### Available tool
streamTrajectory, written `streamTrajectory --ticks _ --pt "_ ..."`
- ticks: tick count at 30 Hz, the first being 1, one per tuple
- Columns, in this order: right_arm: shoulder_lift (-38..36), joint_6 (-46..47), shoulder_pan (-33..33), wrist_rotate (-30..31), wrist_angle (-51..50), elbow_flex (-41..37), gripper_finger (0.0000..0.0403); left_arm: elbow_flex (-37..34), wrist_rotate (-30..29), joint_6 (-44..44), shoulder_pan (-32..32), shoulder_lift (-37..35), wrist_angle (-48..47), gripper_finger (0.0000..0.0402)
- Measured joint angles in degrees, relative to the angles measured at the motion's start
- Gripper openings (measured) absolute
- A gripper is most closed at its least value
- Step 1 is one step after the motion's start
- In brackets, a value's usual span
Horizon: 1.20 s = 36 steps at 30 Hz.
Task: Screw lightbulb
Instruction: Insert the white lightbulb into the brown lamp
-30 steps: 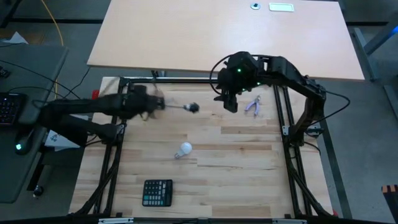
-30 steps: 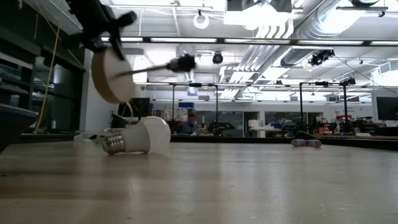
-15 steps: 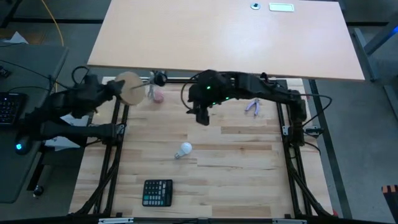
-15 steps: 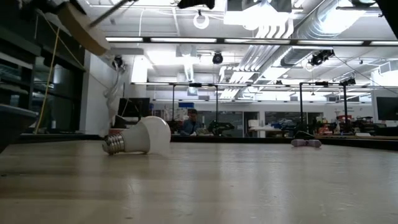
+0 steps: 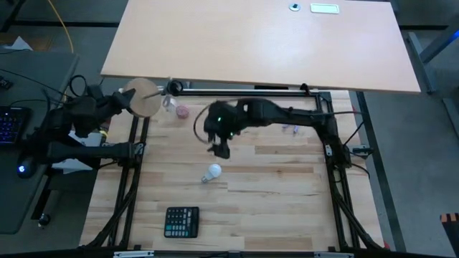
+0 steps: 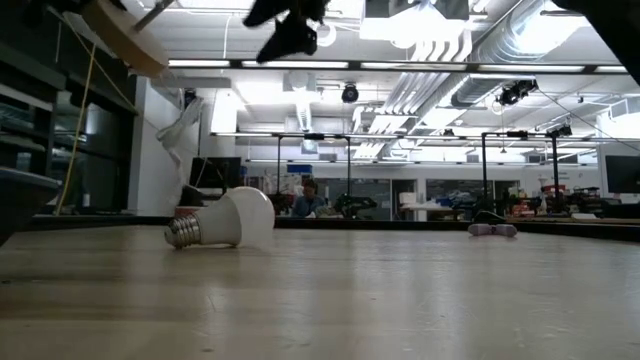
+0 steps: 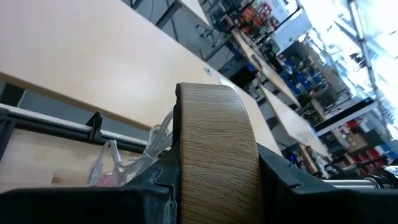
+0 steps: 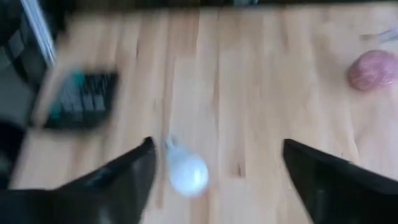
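The white lightbulb [image 5: 211, 173] lies on its side on the wooden table, its silvery base toward the left in the low view [image 6: 225, 220]. My right gripper [image 5: 219, 147] hangs open above it, a little to its far side. In the right wrist view the bulb [image 8: 188, 174] shows between the two spread fingers and below them. My left gripper [image 5: 123, 102] is raised at the table's far left corner. It is shut on the round wooden disc [image 5: 143, 100], whose black socket [image 5: 174, 88] sticks out toward the right. My left gripper pinches the wooden disc between its two fingers, one on each flat face [image 7: 186, 180] near the rim. The disc's rim [image 7: 214, 137] stands up between the fingers and faces the camera. The disc is lifted clear of the table and tilted.
A black calculator [image 5: 181, 221] lies near the front edge, left of centre. A pink lump [image 5: 182, 112] lies at the far left, and a clear wrapper [image 5: 168, 104] hangs in the air there. A small purple thing [image 5: 290, 129] lies at the far right. A pale tabletop [image 5: 258, 43] spans the back.
My left gripper has carried the disc up and toward the table's far left corner, and the socket has swung with it. My right gripper has gone toward the table's left and near edges, to above the bulb. The bulb has kept still.
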Motion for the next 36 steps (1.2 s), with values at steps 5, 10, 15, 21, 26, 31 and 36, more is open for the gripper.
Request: streamTrajectory --ticks 5,10,15,21,26,31,36 --pt "3.9 -16.6 2.6 4.2 -6.1 0.0 0.0377 0.0 -1.0 0.7 0.0 -1.2 2.3 0.0115" --pt "6.8 -17.1 4.3 5.7 -8.1 0.0 0.0345 0.0 -1.2 0.7 0.0 -2.1 2.8 0.0115" --pt "9.3 -23.2 4.9 0.6 -4.4 -1.3 0.0342 0.0 -1.2 0.6 0.0 -2.3 5.1 0.0115" --pt "12.3 -31.6 5.0 -0.6 -3.6 -1.9 0.0342 0.0 -1.9 0.6 0.0 -2.2 4.7 0.0115" --pt "15.3 -35.2 4.9 0.0 -2.0 -1.9 0.0342 0.0 -4.1 0.7 0.0 -2.1 4.8 0.0115" --pt "17.8 -35.1 4.9 0.4 -1.4 -2.0 0.0342 0.0 -4.0 0.7 0.0 -1.8 4.8 0.0115" --pt "19.6 -35.3 4.9 1.0 -0.4 -2.0 0.0342 0.0 -4.0 0.6 0.0 -1.8 4.8 0.0115"
